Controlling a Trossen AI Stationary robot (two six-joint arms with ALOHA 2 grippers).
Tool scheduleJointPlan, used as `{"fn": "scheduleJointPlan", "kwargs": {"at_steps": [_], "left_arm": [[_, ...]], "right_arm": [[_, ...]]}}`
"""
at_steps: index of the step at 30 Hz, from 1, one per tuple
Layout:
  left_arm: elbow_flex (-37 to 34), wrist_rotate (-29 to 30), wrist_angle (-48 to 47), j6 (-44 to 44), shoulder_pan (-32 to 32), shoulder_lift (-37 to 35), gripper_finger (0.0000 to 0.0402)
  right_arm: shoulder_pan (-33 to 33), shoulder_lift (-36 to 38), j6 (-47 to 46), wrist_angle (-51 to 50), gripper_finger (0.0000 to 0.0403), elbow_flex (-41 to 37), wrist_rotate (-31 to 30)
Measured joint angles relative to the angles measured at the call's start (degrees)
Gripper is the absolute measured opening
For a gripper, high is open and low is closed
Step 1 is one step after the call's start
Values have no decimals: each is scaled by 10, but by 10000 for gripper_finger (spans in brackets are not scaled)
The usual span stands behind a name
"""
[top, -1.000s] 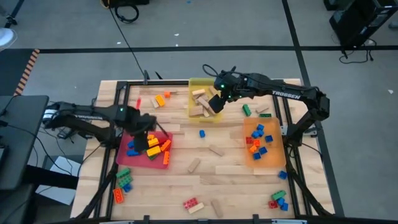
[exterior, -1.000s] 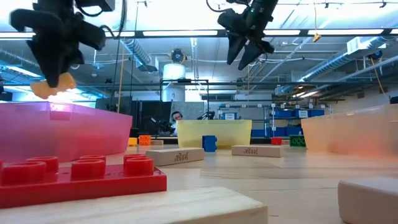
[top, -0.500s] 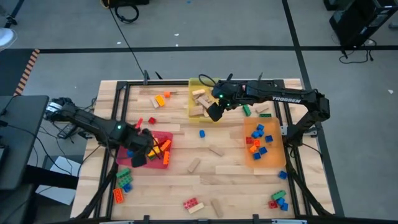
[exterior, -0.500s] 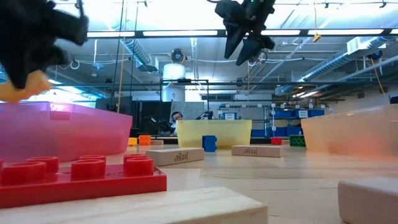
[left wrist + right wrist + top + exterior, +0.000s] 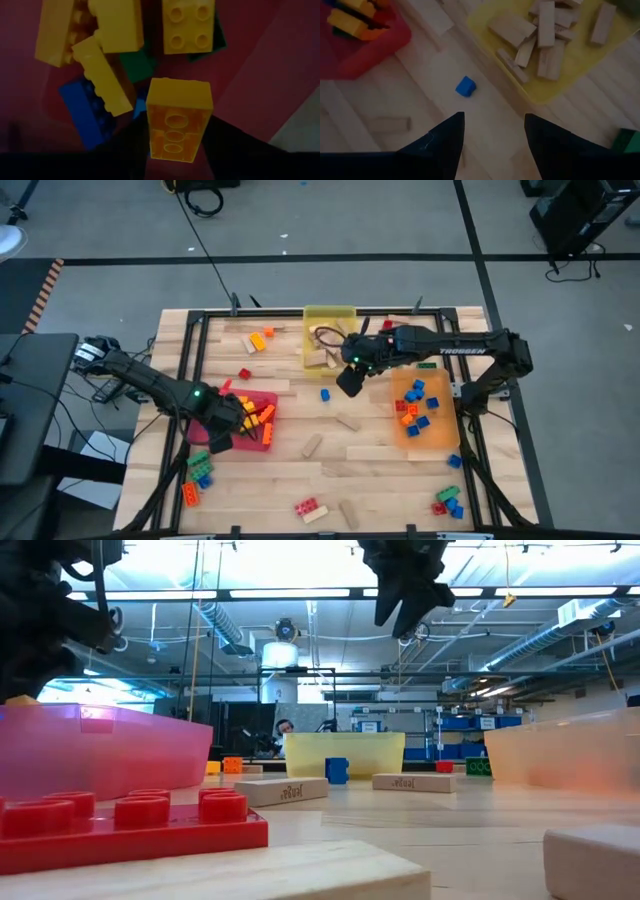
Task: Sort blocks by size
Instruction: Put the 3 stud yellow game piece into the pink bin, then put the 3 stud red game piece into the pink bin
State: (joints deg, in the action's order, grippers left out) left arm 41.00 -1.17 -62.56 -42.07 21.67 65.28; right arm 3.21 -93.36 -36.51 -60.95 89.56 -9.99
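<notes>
My left gripper hangs over the near left corner of the red tray, shut on a yellow brick. Below it in the tray lie several yellow, blue and green bricks. My right gripper stands open above bare table, just on the near side of the yellow tray, which holds wooden blocks. A small blue block lies on the table ahead of its fingers. The orange tray at the right holds blue and red bricks. My left gripper pinches the yellow brick by its two long sides, near one end, between the two fingers. The fingers point down from above. The brick's hollow underside faces the wrist, and it sits low over the bricks in the red tray.
Loose bricks lie at the near left corner, the near edge, the near right corner and the far left. Wooden blocks lie mid-table. A dark metal frame borders the table.
My left gripper has carried the yellow brick down and toward the table's near left, to the red tray's near corner. My right gripper, still open, has moved off the yellow tray toward the near edge.
</notes>
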Motion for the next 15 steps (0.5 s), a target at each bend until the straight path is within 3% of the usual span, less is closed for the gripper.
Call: {"fn": "scheduleJointPlan", "kwargs": {"at_steps": [10, 15], "left_arm": [[0, 28, 23, -46, 0, 0, 272], [0, 50, 43, -59, -1, 0, 293]], "right_arm": [[-56, 0, -13, -21, 197, 0, -9], [-99, 0, -10, -16, 168, 0, -11]]}}
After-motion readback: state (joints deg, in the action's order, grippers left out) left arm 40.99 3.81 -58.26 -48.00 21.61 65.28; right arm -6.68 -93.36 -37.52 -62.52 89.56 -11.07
